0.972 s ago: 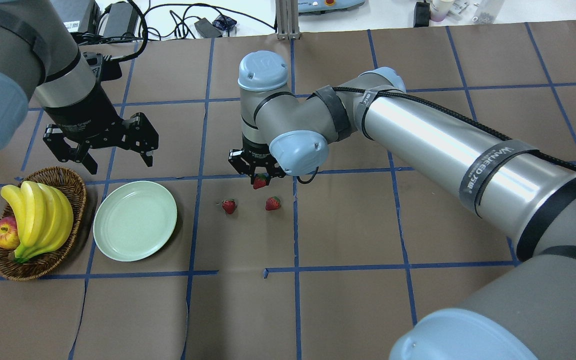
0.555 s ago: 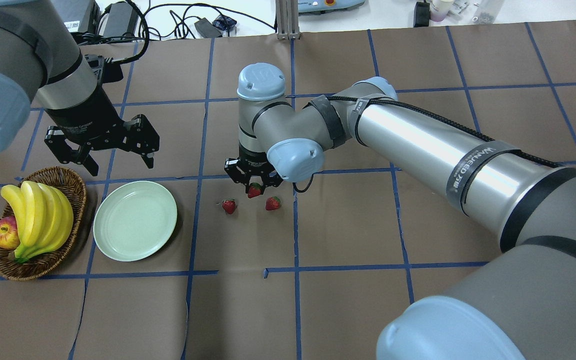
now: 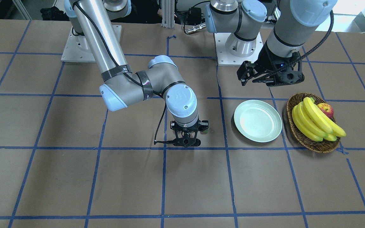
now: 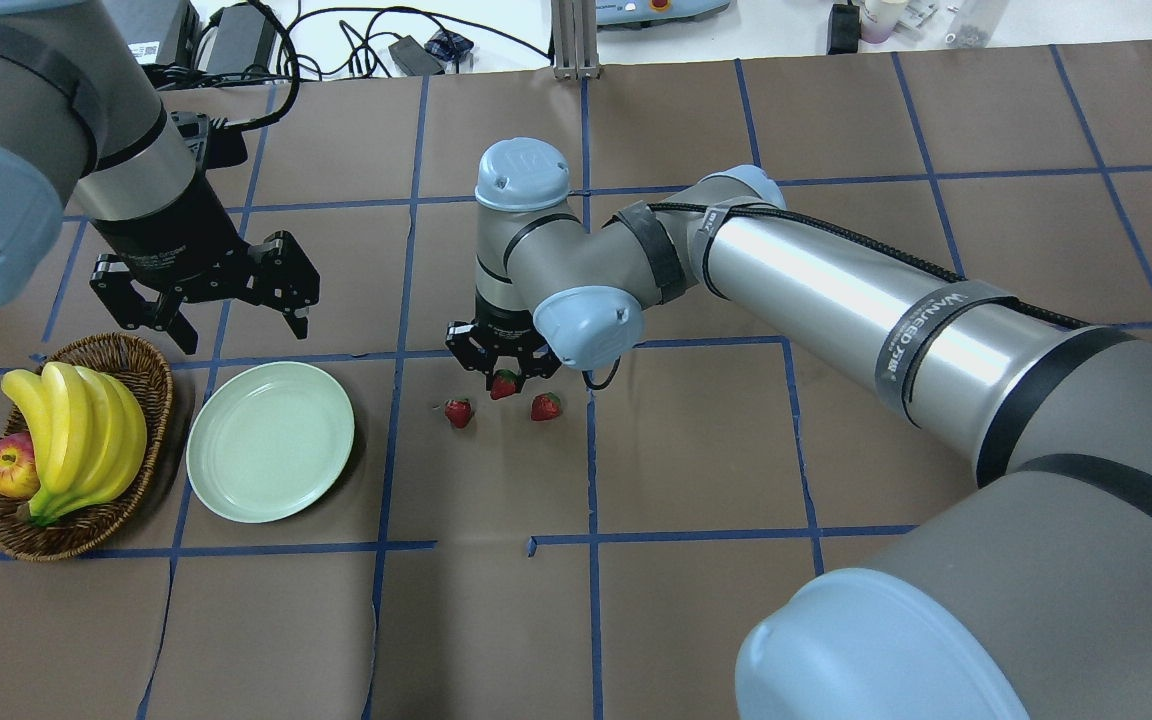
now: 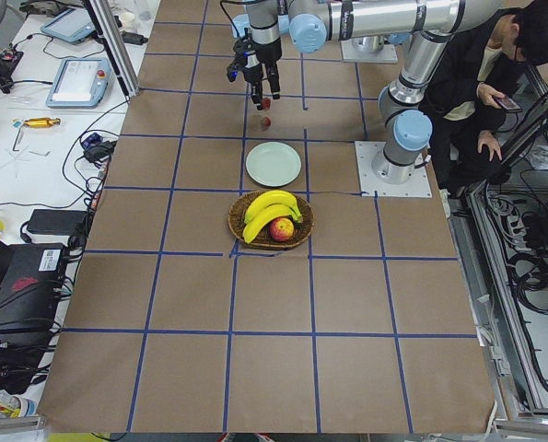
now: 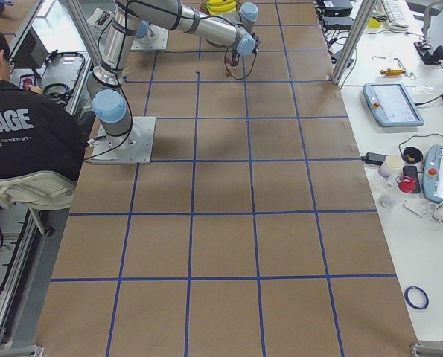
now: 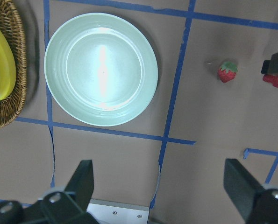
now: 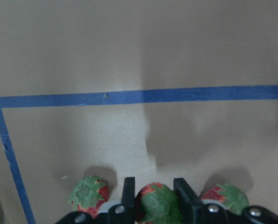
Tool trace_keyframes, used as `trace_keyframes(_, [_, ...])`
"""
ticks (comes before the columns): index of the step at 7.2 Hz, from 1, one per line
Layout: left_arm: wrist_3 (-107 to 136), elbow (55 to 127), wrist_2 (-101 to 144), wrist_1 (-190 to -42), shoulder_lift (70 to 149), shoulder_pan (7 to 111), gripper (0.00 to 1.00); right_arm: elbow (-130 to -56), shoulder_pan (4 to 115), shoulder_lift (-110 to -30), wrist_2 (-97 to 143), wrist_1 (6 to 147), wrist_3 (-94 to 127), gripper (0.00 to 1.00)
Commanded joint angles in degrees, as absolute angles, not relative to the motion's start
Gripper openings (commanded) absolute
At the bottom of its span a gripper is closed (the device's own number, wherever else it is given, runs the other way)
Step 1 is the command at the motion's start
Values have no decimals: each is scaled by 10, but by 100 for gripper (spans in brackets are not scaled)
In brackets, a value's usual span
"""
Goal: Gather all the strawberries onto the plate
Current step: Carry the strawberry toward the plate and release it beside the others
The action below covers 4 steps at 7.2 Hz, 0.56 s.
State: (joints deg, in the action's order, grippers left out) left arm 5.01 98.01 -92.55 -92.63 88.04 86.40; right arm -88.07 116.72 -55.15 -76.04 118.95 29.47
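My right gripper [image 4: 503, 376] is shut on one strawberry [image 4: 505, 386] and holds it low over the table. The right wrist view shows that berry [image 8: 156, 203] between the fingers [image 8: 128, 195]. Two other strawberries lie on the paper on either side of it, one on the plate's side [image 4: 457, 412] [image 8: 88, 196] and one on the other side [image 4: 545, 406] [image 8: 225, 198]. The pale green plate [image 4: 270, 441] [image 7: 100, 69] lies empty to the left. My left gripper [image 4: 239, 330] hangs open and empty above the plate's far edge.
A wicker basket [image 4: 146, 385] with bananas [image 4: 76, 435] and a red-yellow apple [image 4: 8, 468] stands just left of the plate. Blue tape lines cross the brown paper. Cables and devices lie beyond the table's far edge.
My right gripper has moved a little left and down with its strawberry, and now sits between the two berries on the table. The left arm has hardly moved.
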Motion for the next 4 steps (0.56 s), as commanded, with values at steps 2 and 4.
trace_keyframes(2, [48,981,-926,-927,881,864,100,-882,1179,-550,-760,1192,296,50])
trace_keyframes(4, [47,981,-926,-927,881,864,100,-882,1179,-550,-760,1192,295,61])
